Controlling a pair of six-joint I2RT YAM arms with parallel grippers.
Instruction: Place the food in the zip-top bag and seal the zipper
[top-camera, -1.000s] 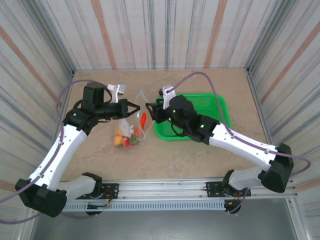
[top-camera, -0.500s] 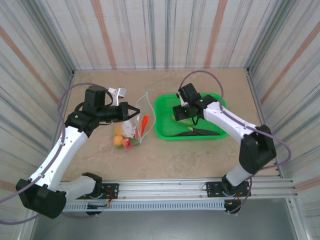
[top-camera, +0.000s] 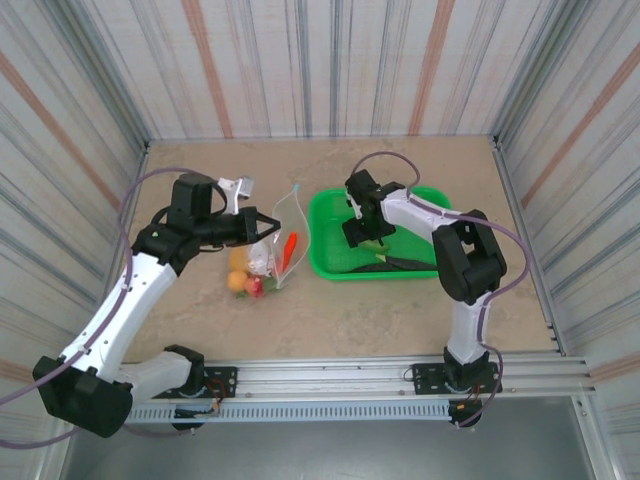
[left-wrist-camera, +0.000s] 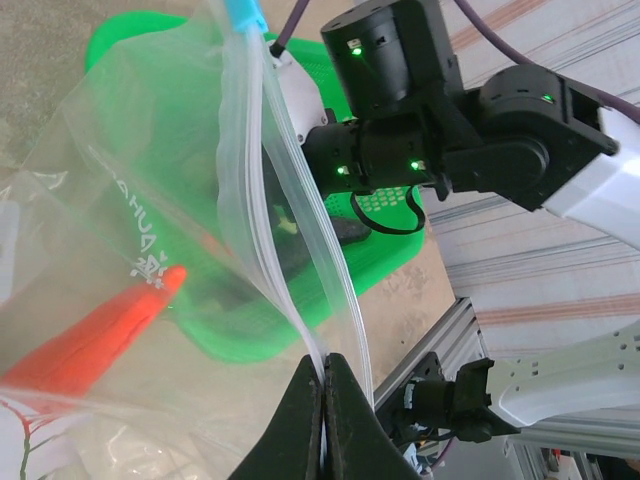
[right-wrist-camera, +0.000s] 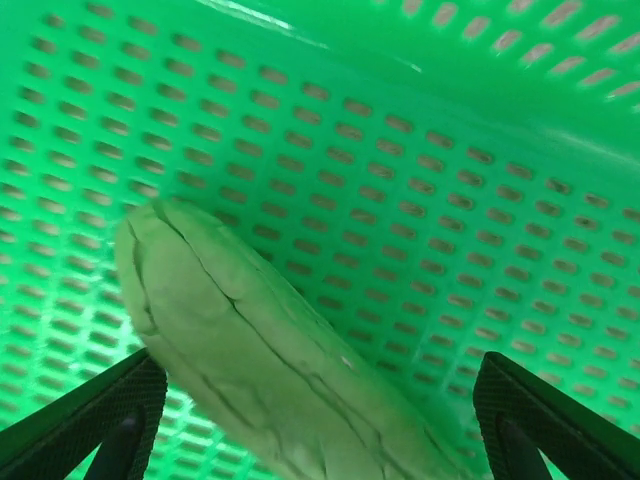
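My left gripper is shut on the mouth edge of the clear zip-top bag, holding it up off the table. In the left wrist view the black fingertips pinch the pale zipper, and a red chili shows through the plastic. The chili and other small food lie inside the bag. My right gripper reaches down into the green basket. It stands open with the green cucumber between its fingers. A dark eggplant lies nearby.
The basket sits right of the bag, close to its open mouth. A blue slider tab caps the zipper's far end. Striped walls enclose the table on three sides. The right arm's body hangs over the basket just beyond the bag.
My right gripper has pulled away from the bag's mouth, swung right into the basket and lowered over the cucumber. The left gripper holds the bag in nearly the same place.
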